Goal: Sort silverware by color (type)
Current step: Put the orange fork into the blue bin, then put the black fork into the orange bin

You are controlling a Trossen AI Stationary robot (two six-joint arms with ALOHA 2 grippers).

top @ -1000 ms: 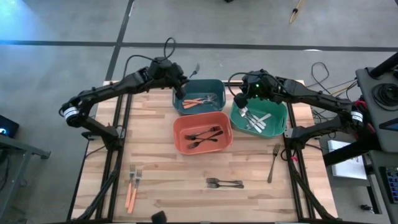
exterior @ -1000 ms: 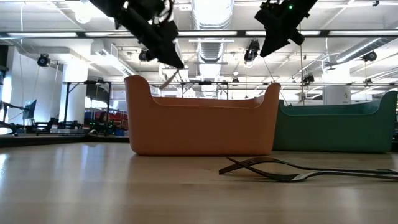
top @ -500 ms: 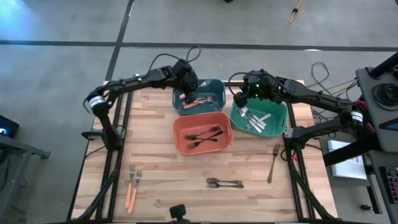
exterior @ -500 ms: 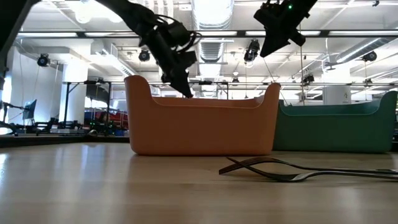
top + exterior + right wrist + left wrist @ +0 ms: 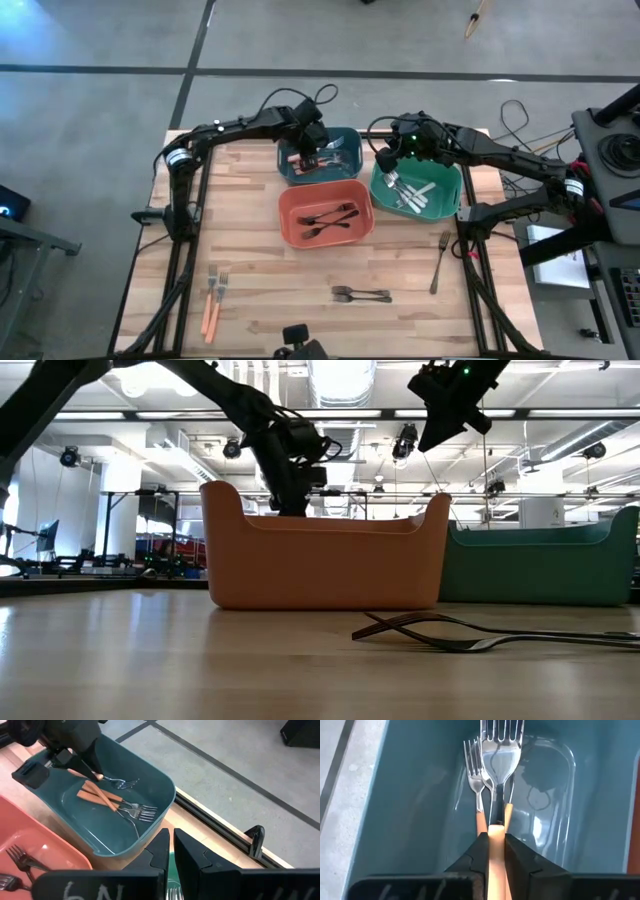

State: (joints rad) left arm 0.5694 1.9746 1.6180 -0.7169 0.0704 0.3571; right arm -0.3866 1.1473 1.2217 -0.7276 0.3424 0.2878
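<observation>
My left gripper reaches down into the teal bin and is shut on an orange-handled fork. Three more orange-handled pieces lie on that bin's floor. My right gripper hovers shut over the green bin, above the silver forks. Black forks lie in the orange-red bin. In the low view, my left gripper dips behind the orange-red bin, and my right gripper hangs high. My left gripper pinches the fork's orange handle between its two fingers, with the handle lying along them. The metal head sticks out ahead. The fingers slant down from above, and the fork tilts head-down inside the teal bin. Whether the head touches the floor, I cannot tell.
On the near half of the wooden table lie two orange-handled forks at the left, black forks in the middle and a black fork at the right. The three bins stand close together on the far half.
My left gripper has carried the orange-handled fork from above the teal bin's left far corner rightward and down into the bin, tipping the fork from raised to head-down.
</observation>
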